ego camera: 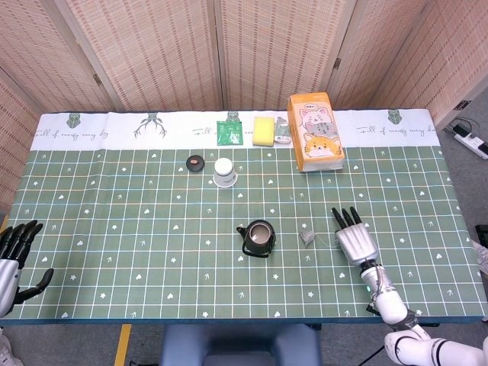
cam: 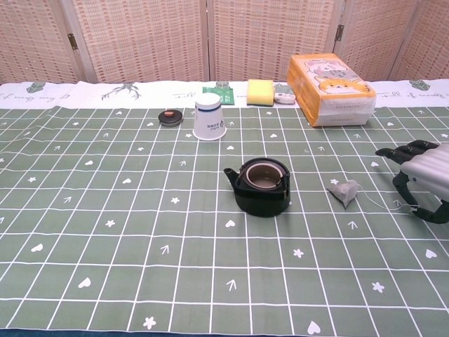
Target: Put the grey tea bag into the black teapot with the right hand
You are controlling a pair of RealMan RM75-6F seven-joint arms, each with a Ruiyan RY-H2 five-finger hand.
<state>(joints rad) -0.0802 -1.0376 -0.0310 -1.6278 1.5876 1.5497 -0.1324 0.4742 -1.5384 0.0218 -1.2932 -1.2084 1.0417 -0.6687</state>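
Just left of the right hand (ego camera: 355,241), near its spread, empty fingers but apart from them, the grey tea bag (ego camera: 308,236) lies on the green table cloth (ego camera: 137,252), its thin string trailing toward the hand. Further left of the hand, beyond the bag, stands the lidless black teapot (ego camera: 258,239). Far off at the table's left edge, the left hand (ego camera: 15,259) hovers with fingers apart, holding nothing.
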